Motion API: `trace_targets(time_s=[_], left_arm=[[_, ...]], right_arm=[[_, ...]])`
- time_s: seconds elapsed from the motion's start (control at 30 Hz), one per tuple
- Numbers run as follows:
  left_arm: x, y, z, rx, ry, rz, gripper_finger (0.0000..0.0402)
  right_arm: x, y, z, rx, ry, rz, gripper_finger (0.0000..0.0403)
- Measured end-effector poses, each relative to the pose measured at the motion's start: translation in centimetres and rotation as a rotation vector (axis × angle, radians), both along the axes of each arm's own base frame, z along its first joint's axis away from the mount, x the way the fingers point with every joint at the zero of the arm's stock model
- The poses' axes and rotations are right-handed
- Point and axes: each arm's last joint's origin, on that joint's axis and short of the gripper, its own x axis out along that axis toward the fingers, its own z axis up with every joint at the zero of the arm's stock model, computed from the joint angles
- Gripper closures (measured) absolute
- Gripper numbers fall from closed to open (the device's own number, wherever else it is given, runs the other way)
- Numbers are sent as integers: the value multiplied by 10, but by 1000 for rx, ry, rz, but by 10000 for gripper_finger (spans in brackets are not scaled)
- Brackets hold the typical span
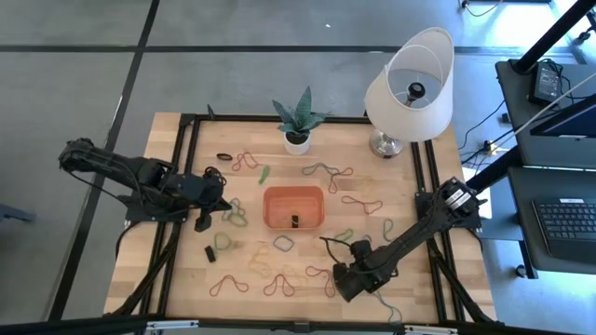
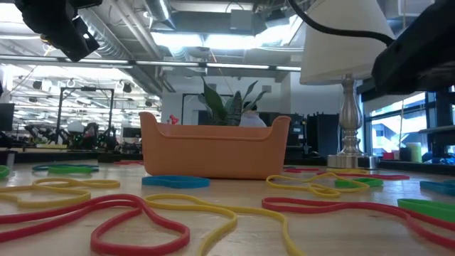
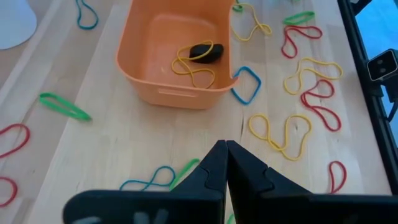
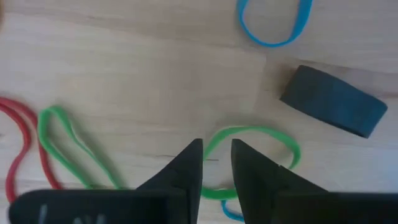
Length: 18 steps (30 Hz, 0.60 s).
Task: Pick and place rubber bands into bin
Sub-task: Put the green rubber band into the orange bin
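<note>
The orange bin (image 2: 215,151) stands on the wooden worktop (image 2: 213,193), seen side-on. Just in front of the bin lies a blue rubber band (image 2: 175,182). Nearer the camera than the bin, yellow rubber bands (image 2: 213,210) and red rubber bands (image 2: 85,213) sprawl and overlap. Behind the bin rises a leafy plant (image 2: 227,103). Right of the bin stands a lamp (image 2: 346,78) with a metal stem.

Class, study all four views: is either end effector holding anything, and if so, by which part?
Nothing is held. The left end effector is shut and empty; the right end effector is open, straddling a green rubber band on the table.
</note>
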Motion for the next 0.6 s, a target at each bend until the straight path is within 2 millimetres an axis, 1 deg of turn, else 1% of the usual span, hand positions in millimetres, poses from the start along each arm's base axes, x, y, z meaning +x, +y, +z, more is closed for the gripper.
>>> trace_targets(time_s=[0.37, 0.6], left_arm=[[0, 0, 0, 1, 6, 0, 398], [-1, 0, -1, 3, 12, 0, 398]], right_arm=[[2, 2, 0, 22, -16, -22, 352], [2, 4, 0, 34, -31, -18, 358]])
